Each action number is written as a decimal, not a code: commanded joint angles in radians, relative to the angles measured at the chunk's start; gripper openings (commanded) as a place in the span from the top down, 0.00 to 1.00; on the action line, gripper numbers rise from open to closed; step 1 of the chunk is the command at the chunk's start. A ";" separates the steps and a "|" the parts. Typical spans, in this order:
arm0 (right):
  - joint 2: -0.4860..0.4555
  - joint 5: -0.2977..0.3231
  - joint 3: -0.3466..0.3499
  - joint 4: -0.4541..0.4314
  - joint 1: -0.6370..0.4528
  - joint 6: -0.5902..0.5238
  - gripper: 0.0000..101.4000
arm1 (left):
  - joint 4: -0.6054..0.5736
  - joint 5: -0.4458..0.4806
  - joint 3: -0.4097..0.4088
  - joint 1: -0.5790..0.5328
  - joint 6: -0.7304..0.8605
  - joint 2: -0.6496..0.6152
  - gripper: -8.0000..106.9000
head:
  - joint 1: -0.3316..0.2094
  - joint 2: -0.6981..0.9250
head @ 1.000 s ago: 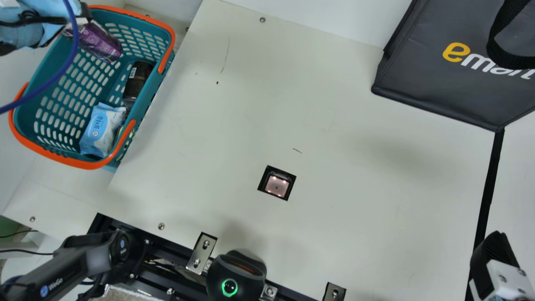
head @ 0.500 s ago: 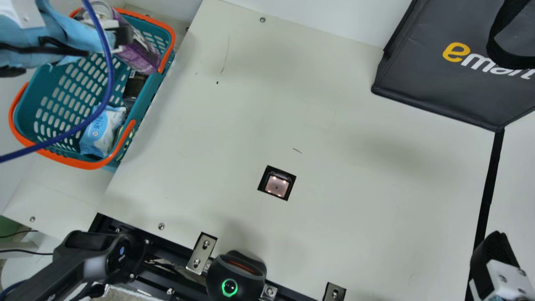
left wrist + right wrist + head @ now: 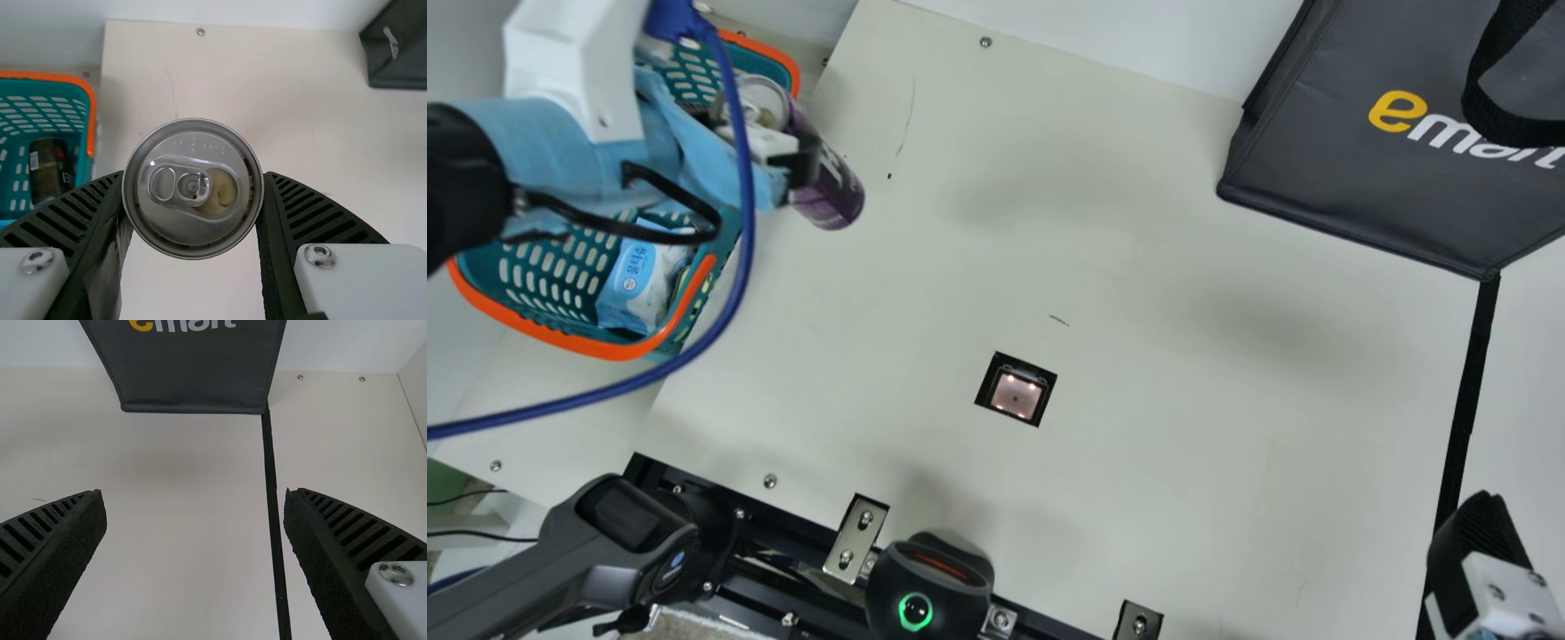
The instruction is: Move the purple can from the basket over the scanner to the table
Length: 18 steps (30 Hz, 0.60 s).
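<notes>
In the main view my left gripper (image 3: 778, 147) is shut on the purple can (image 3: 827, 191), held tilted above the table's left edge beside the basket (image 3: 569, 341). The left wrist view shows the can's silver top (image 3: 193, 189) between both fingers of my left gripper (image 3: 193, 190). The scanner (image 3: 1016, 394) is a lit square set into the table (image 3: 1183, 373), away from the can. At the main view's lower right is my right gripper (image 3: 1480, 533); in the right wrist view, my right gripper (image 3: 195, 500) stands open with nothing between its fingers.
A blue and white packet (image 3: 636, 280) lies in the basket, and a dark can (image 3: 50, 167) too. A dark grey bag (image 3: 1369, 169) stands at the back right. A blue cable (image 3: 743, 240) hangs from the left arm. A black device (image 3: 929, 587) sits at the front edge.
My left gripper has carried the purple can out of the basket, rightward and toward the table's front, past the basket's rim. The right arm has kept still.
</notes>
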 commanded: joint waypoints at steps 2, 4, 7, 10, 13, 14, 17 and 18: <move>0.000 0.000 0.000 0.000 0.000 0.000 0.06 | 0.060 0.010 0.008 -0.171 -0.105 -0.001 1.00 | -0.029 0.002; 0.000 0.000 0.000 0.000 0.000 0.000 0.06 | 0.089 0.018 0.014 -0.235 -0.156 0.001 1.00 | -0.029 0.002; 0.000 0.000 0.000 0.000 0.000 0.000 0.06 | 0.134 0.030 0.021 -0.331 -0.239 0.009 1.00 | -0.029 0.002; 0.000 0.000 0.000 0.000 0.000 0.000 0.06 | 0.175 0.041 0.027 -0.421 -0.321 0.022 1.00 | -0.029 0.002; 0.000 0.000 0.000 0.000 0.000 0.000 0.06 | 0.214 0.044 0.038 -0.505 -0.404 0.039 1.00 | -0.029 0.002; 0.000 0.000 0.000 0.000 0.000 0.000 0.06 | 0.224 0.044 0.044 -0.528 -0.429 0.045 1.00 | -0.029 0.002; 0.000 0.000 0.000 0.000 0.000 0.000 0.06 | 0.255 0.044 0.058 -0.599 -0.510 0.067 1.00 | -0.029 0.002; 0.000 0.000 0.000 0.000 0.000 0.000 0.06 | 0.266 0.044 0.063 -0.622 -0.538 0.074 1.00 | -0.029 0.002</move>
